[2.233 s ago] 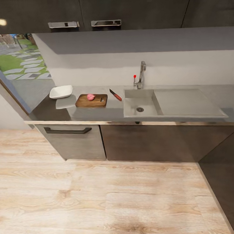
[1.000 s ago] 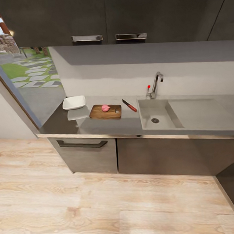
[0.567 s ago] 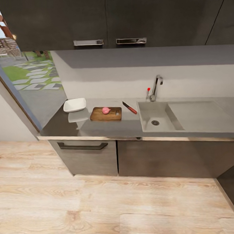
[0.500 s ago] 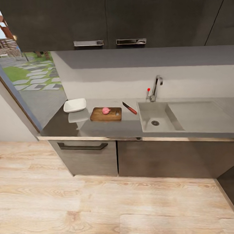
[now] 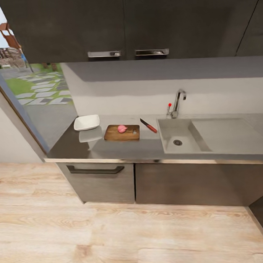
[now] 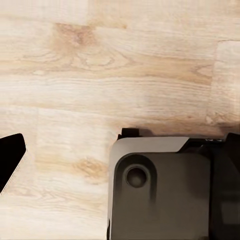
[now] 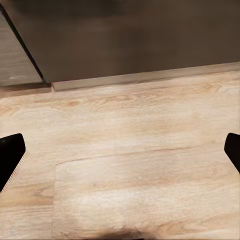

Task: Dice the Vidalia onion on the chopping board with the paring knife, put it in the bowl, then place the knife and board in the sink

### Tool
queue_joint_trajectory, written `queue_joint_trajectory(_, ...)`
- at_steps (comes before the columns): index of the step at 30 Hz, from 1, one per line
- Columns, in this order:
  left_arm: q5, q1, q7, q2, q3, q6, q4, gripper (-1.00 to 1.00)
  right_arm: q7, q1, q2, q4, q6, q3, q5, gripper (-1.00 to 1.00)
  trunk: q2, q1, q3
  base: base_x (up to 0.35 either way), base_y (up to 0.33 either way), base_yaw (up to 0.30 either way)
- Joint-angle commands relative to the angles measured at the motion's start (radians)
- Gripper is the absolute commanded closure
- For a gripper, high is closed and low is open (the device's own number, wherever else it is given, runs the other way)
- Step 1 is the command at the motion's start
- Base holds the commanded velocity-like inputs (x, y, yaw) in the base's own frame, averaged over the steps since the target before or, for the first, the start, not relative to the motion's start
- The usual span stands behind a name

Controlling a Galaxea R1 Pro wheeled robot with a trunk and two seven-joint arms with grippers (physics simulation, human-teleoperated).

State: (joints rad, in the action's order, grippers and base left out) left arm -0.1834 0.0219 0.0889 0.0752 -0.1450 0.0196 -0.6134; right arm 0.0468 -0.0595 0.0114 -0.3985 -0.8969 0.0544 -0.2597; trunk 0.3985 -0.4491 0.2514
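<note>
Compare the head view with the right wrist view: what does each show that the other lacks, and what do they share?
Head view: the Vidalia onion on the chopping board, the paring knife lying between board and sink, and the bowl, along the countertop. Right wrist view: the right end effector, fingertips wide apart. Shared: the wooden floor and dark cabinet fronts.

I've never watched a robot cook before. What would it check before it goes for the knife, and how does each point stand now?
1. Onion on the board: ok.
2. Knife free on the counter, between board and sink: ok.
3. Bowl ready beside the board: ok.
4. Robot near enough to reach: not ok; it stands back across the floor.
5. Right claw open: ok, fingertips wide apart.
6. Left claw open: cannot tell.
</note>
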Motion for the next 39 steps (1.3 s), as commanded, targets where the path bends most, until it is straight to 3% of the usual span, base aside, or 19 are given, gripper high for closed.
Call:
queue_joint_trajectory(1, -0.010, 0.001, 0.008, 0.001, -0.008, 0.002, 0.000, -1.00, 0.005, 0.000, 0.001, -0.001, -0.002, 0.005, -0.011, -1.00, 0.002, -0.001, 0.000, 0.160, 0.184, 0.000)
queue_joint_trajectory(29, -0.008, 0.001, 0.008, -0.009, -0.008, 0.003, 0.017, -1.00, 0.005, 0.000, 0.001, -0.001, -0.004, 0.005, -0.011, -1.00, 0.002, -0.001, -0.044, 0.035, 0.037, 0.000)
queue_joint_trajectory(39, -0.008, 0.001, 0.008, -0.009, -0.008, 0.003, 0.023, -1.00, 0.005, 0.000, -0.001, -0.001, -0.004, 0.005, -0.012, -1.00, 0.002, -0.001, -0.059, 0.000, 0.016, -0.115)
